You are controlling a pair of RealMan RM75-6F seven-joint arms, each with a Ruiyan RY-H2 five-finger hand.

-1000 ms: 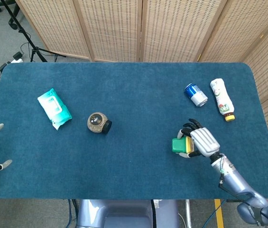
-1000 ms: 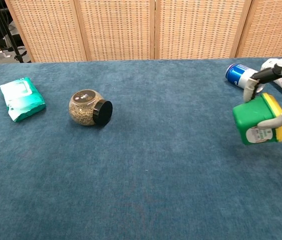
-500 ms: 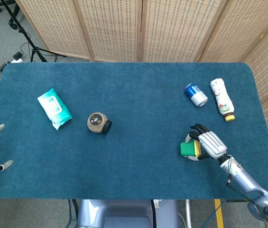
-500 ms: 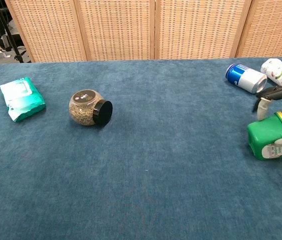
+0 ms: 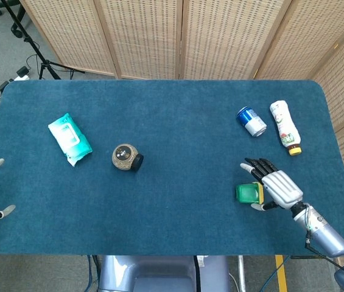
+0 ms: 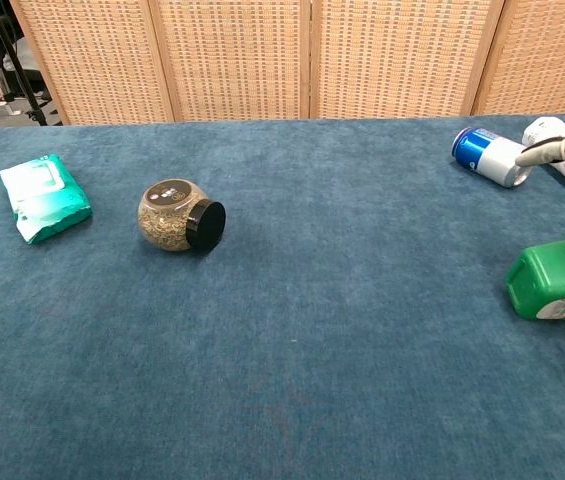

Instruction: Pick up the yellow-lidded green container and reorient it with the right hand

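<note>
Even, bright overhead light is filling both views, with no glare showing. Soft, short shadows are falling beneath the glass jar (image 6: 171, 215) on the desk (image 6: 292, 340). Focus is staying sharp to the edges.

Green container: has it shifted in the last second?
Yes. In the head view the green container now sits farther right and nearer the table's front edge, farther from the blue can, with the right hand beside it, fingers spread.

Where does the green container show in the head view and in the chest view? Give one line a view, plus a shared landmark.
Head view: the green container lies lower right on the table, beside the right hand.
Chest view: it lies at the right edge, on its side.
Shared landmark: the blue can lies beyond it, further back on the table.
</note>
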